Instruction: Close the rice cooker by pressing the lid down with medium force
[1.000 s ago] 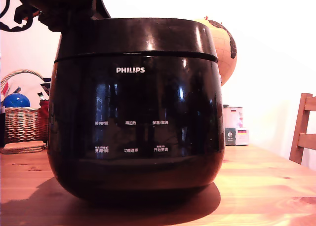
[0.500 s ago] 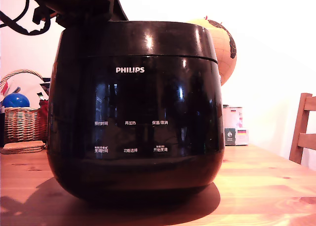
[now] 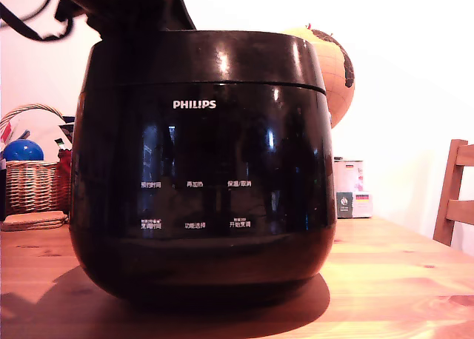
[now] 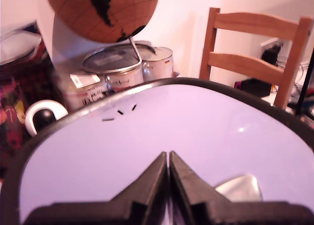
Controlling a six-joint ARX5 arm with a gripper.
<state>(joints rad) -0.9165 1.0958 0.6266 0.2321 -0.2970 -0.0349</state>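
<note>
The rice cooker (image 3: 200, 206), glossy black with a white PHILIPS logo, fills the middle of the exterior view on the wooden table (image 3: 400, 280). Its lid (image 3: 207, 58) lies down flat on the body, with only a thin seam showing. In the wrist view the lid (image 4: 196, 131) is a broad shiny dome reflecting pale light. My gripper (image 4: 168, 155) is shut, its two black fingers pressed together with nothing between them, tips right over the lid's top. Whether they touch it I cannot tell. In the exterior view only the dark arm (image 3: 126, 2) shows above the cooker's left side.
An orange globe (image 3: 337, 65) stands behind the cooker on the exterior view's right, with tins (image 3: 352, 187) below it. A wooden chair (image 3: 453, 195) is at the far right edge. A wicker basket (image 3: 33, 180) with a blue ball (image 3: 22, 150) sits at the left.
The lid has dropped and its seam has closed to a thin line. The arm above the cooker has shifted rightward and upward in the exterior view.
</note>
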